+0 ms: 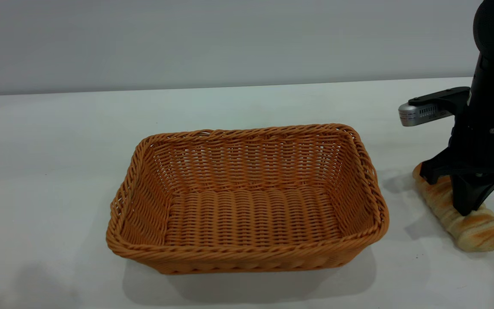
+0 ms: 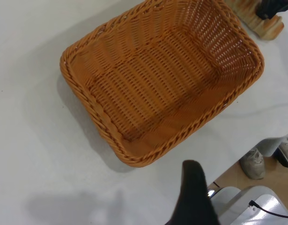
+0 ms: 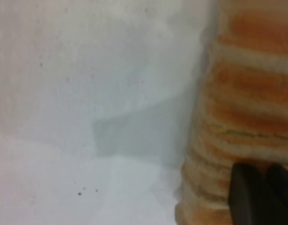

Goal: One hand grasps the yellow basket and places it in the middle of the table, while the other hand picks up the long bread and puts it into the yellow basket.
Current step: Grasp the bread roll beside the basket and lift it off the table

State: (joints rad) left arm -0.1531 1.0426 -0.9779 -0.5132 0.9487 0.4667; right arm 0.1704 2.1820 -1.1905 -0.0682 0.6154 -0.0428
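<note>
- Right gripper [image 1: 465, 195] stands down over the long bread [image 1: 472, 223] at the right side of the tabletop [image 1: 58, 141], its black fingers straddling the loaf about mid-length; whether they have closed on the crust or merely bracket it cannot be told.
- Seen from the right wrist, one fingertip [image 3: 256, 197] lies against the loaf's ridged, striped side [image 3: 247, 108], with bare white tabletop beside it.
- Long bread lies flat, angled, just beside the yellow basket [image 1: 247, 201] but not touching it.
- Yellow basket sits empty and upright near the middle of the tabletop, so its placing looks done; the loaf is not yet inside.
- Left gripper [image 2: 193, 197] hangs above the tabletop off one corner of the basket [image 2: 158, 84], clear of the braided rim; only one dark finger shows, so its state cannot be told.
- By appearance the loaf is light and soft-crusted, likely to dent under a hard squeeze; a gentle hold across its narrow width at mid-length should keep it level.
- Woven basket walls look stiff and light; the wide mouth leaves generous room for a drop.
</note>
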